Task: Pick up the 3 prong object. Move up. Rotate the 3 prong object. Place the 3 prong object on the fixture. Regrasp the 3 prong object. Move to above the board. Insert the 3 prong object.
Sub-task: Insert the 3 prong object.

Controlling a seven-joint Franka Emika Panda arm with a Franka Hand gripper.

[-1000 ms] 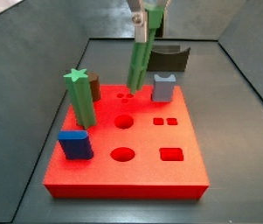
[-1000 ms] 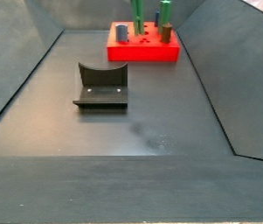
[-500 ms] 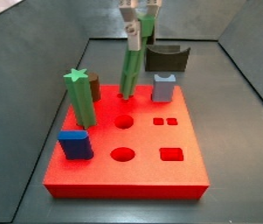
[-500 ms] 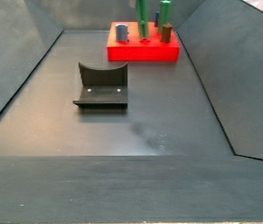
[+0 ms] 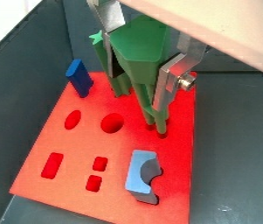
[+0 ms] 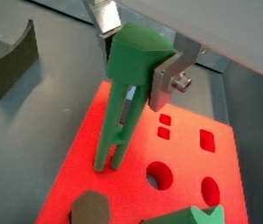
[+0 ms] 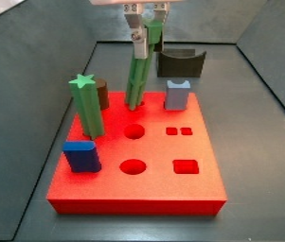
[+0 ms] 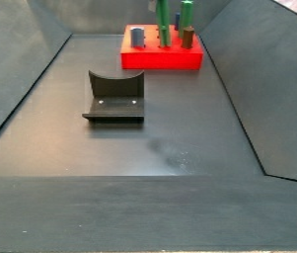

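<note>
**Three-prong piece standing at its holes, gripper on its top end**

Wrist views: the gripper (image 5: 140,52) sits over the board (image 5: 64,140), its silver fingers (image 5: 169,74) flanking the head of the 3 prong object (image 6: 120,118). The piece hangs at a slant below the fingers. Its rod tips meet the red surface; I cannot tell how far they have gone into the holes. Holding by the top end leaves the whole shaft free to go down, which is presumably the reason for the regrasp. Fingers look closed narrow on the green head, though whether the pads actually press is hard to confirm. Below and beside the gripper: round holes, square holes, a blue block (image 5: 79,77), a grey-blue peg (image 5: 143,172).

Side views: in a side view the gripper (image 7: 142,26) holds the piece tilted, its top leaning right of its tips, not upright as a three-hole fit would demand. The star post (image 7: 86,102) stands off to one side of it, the peg (image 7: 178,94) to the other. The fixture (image 8: 113,96) lies well apart from the gripper, bare. Reads as early insertion.
</note>
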